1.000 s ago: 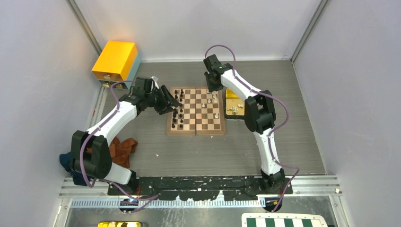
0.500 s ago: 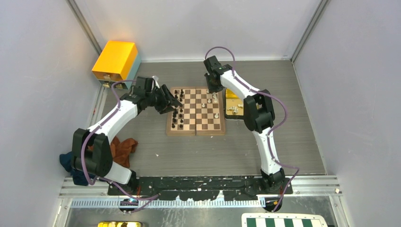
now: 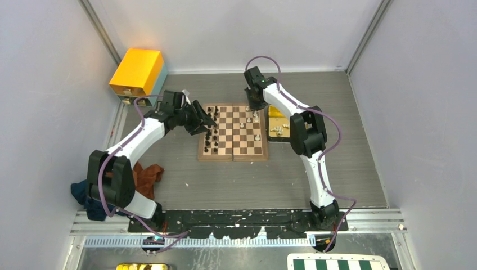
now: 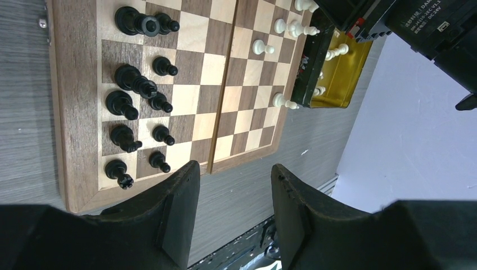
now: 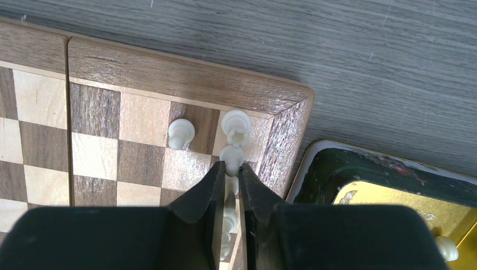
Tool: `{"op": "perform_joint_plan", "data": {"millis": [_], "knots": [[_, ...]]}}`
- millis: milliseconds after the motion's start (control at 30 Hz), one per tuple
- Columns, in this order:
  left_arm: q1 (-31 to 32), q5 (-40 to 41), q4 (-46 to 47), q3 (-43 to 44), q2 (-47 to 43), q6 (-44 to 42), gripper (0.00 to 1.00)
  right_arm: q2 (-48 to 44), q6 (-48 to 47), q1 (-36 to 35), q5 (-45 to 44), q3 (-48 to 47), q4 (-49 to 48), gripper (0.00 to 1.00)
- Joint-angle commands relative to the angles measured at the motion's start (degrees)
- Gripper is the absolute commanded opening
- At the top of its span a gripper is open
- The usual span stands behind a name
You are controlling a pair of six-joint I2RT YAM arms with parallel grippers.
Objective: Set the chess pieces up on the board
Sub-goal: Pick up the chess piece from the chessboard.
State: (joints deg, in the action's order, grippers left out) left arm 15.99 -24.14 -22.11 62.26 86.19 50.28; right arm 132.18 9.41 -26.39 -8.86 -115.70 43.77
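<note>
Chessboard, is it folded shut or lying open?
Open. Both halves of the board lie flat side by side, centre seam showing, with black pieces and white pieces standing on the squares.

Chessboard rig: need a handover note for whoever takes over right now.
Left end effector: open, empty, above the board's left side by the black pieces.
Right end effector: closed on a white piece at the board's far right corner, next to a rook and a pawn.
Done: black pieces stand in two files along the left edge; a few white ones are on the right half.
Left: more white pieces lie in the tray right of the board and need placing.
</note>
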Motion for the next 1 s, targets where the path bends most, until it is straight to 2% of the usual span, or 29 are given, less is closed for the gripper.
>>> {"op": "perform_joint_plan", "data": {"millis": [0, 100, 367, 667, 967], "knots": [[-0.5, -1.6, 2.3, 2.6, 0.0, -1.3, 0.51, -0.4, 0.3, 0.3, 0.5, -2.5, -1.8, 0.19], [-0.5, -1.6, 2.3, 2.6, 0.1, -1.3, 0.51, -0.3, 0.2, 0.3, 0.5, -2.9, -1.6, 0.16], [-0.5, -1.7, 2.2, 2.6, 0.1, -1.4, 0.51, -0.5, 0.1, 0.3, 0.9, -2.8, -1.5, 0.15], [-0.5, -1.7, 2.0, 2.3, -0.2, -1.5, 0.51, -0.6, 0.0, 0.3, 0.6, -2.8, -1.7, 0.24], [-0.5, -1.8, 2.1, 2.3, -0.3, -1.3, 0.50, -0.3, 0.1, 0.3, 0.7, -3.6, -1.2, 0.25]]}}
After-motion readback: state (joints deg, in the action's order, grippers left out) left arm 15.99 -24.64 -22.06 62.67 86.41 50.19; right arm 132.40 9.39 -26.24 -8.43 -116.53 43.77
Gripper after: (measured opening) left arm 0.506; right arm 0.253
